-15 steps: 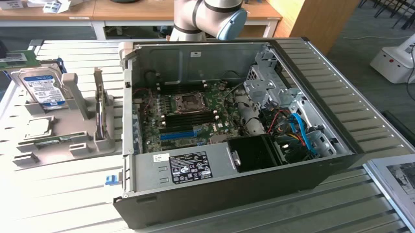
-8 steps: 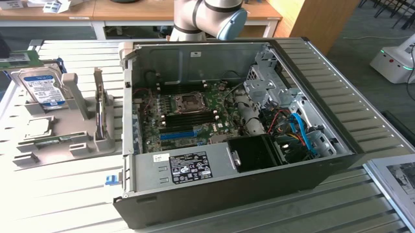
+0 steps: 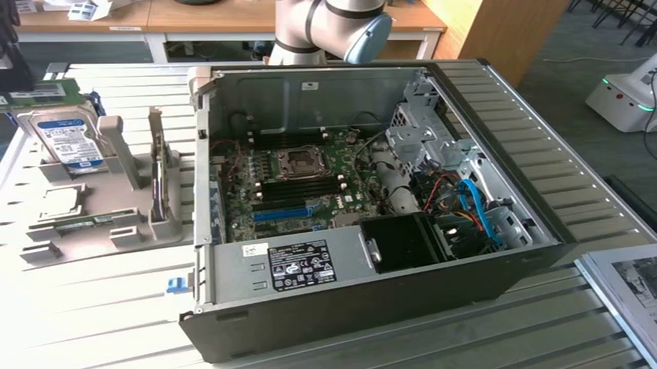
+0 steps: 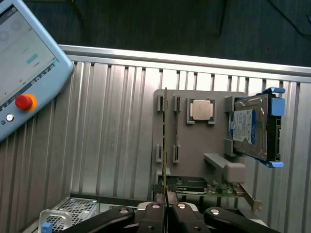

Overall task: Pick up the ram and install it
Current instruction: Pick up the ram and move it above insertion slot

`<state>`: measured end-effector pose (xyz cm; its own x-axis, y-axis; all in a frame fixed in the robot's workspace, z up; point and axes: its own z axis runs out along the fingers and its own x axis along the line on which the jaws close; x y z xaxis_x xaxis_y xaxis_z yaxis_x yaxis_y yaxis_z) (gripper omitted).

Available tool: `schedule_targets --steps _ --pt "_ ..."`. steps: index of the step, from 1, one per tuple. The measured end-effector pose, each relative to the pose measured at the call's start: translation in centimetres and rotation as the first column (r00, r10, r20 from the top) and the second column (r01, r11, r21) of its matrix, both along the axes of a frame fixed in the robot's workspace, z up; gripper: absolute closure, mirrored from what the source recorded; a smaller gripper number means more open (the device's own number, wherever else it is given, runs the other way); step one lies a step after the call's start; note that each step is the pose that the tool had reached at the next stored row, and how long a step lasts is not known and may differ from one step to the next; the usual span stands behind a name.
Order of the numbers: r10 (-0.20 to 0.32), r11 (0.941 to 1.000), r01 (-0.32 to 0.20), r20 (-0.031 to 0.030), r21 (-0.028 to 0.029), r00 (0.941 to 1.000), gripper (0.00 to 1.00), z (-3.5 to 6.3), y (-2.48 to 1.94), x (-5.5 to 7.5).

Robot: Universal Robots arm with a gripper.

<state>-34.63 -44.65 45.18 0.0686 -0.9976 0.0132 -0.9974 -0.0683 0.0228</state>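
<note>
Exterior view, from its left: grey holder (image 3: 121,150) on the slatted table (image 3: 92,307). It carries the hard drive (image 3: 67,142) propped on its far end, the processor chip (image 3: 57,201) flat in its pocket, and a green strip of board (image 3: 85,223) in the slot row next to the chip. The nearest slot row looks bare. Further right is the open PC case (image 3: 298,88), lying on its side. Inside: motherboard (image 3: 298,192) with CPU socket (image 3: 301,160), labelled power supply (image 3: 298,265) at the near edge, blue cables (image 3: 475,201) toward the exterior view's right. One joint of the arm (image 3: 328,27) shows behind the case's far wall. Wrist view: teach pendant (image 4: 24,73) with red button (image 4: 23,102), then the holder (image 4: 194,145) seen from above with an expansion card (image 4: 194,183), chip (image 4: 201,109) and drive (image 4: 248,128). The gripper (image 4: 166,209) is clamped on the ram (image 4: 165,136). The stick shows edge-on as a thin line running out from between the fingers (image 4: 154,209), up off the holder, wrist pointing down at it. Not in the case.
</note>
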Motion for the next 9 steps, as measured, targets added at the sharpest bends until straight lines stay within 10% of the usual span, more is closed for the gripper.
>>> schedule_targets --steps 9 --pt "0.0 1.0 0.0 -0.0003 0.0 1.0 0.88 0.0 0.0 1.7"
